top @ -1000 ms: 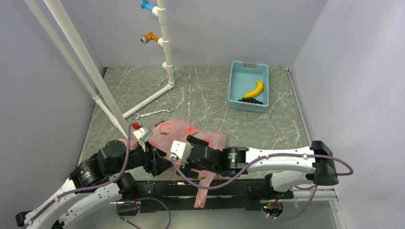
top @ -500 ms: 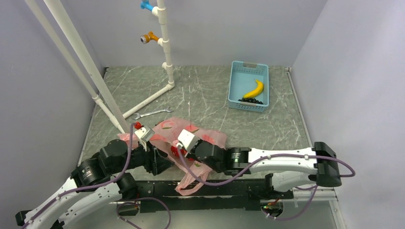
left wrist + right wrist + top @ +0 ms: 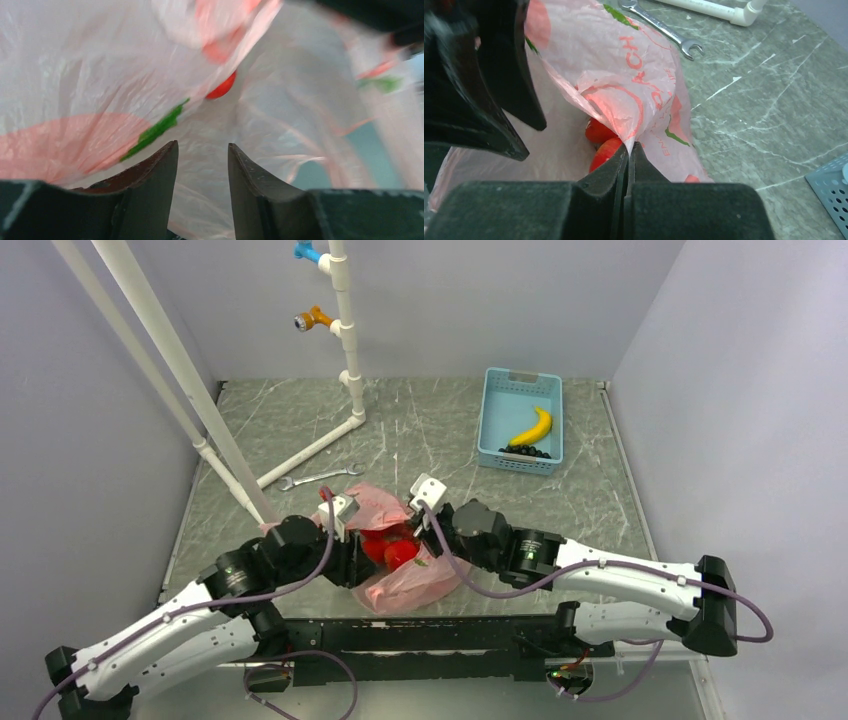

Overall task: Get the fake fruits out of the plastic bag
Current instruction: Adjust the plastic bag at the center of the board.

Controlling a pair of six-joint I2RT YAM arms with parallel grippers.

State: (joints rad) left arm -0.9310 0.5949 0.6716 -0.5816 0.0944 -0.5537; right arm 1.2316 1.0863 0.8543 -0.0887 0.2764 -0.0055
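Observation:
The pink plastic bag (image 3: 405,578) lies crumpled between my two arms near the table's front. My right gripper (image 3: 630,146) is shut on a fold of the bag's (image 3: 624,70) edge and holds it up. Glossy red fake fruits (image 3: 388,548) show through the open mouth, and two of these fruits (image 3: 600,133) sit just left of my right fingers. My left gripper (image 3: 202,147) is inside the bag mouth, its jaws apart with thin bag film (image 3: 90,90) spread behind them and a bit of red fruit (image 3: 222,87) beyond. The left gripper (image 3: 352,558) sits at the bag's left side.
A wrench (image 3: 320,478) lies just behind the bag beside the white pipe frame (image 3: 318,446). A blue basket (image 3: 497,420) with a yellow banana (image 3: 532,427) and small black grapes stands at the back right. The left fingers (image 3: 499,85) loom close to my right wrist.
The right arm moved away from the table's near edge. The right gripper closed on the bag's edge and lifted it, opening the mouth so red fruits show. The left jaws narrowed.

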